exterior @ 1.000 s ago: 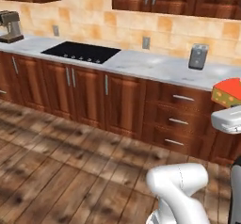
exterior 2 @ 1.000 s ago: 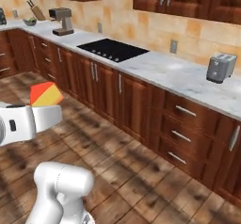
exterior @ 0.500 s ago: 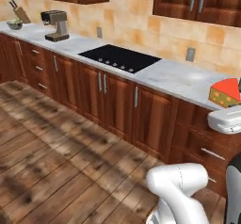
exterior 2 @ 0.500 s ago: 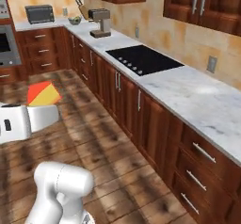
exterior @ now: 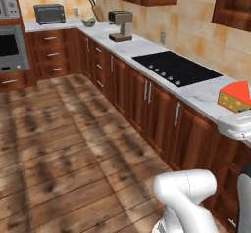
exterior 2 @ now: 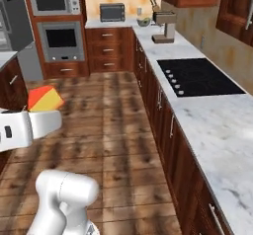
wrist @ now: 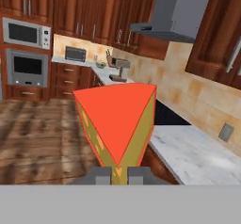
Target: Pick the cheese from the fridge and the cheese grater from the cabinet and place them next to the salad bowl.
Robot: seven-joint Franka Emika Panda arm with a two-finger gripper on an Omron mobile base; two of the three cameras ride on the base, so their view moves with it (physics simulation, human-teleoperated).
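Note:
The cheese (wrist: pixel 117 119), an orange-yellow wedge with a red rind face, sits upright in my gripper (wrist: pixel 119 173), whose fingers are shut on its lower tip. In the base views the cheese (exterior: pixel 235 96) (exterior 2: pixel 43 98) rides on top of the white hand, held out over the floor beside the counter. The salad bowl (exterior: pixel 88 22) (exterior 2: pixel 144 21), small and grey with green in it, stands far off in the counter's corner. At the left edge is the tall grey fridge (exterior 2: pixel 10 12). The cheese grater is out of view.
A long marble counter (exterior 2: pixel 217 130) carries a black cooktop (exterior: pixel 176 68), a coffee machine (exterior: pixel 121 25) and a toaster oven (exterior: pixel 49 14). A wall oven with a microwave (exterior 2: pixel 60 36) stands at the far end. Wooden floor (exterior: pixel 63 144) lies open between them.
The whole picture has swung sideways along the counter, so the camera has moved with the base. The cheese stays in the shut gripper, in the same place relative to the arm.

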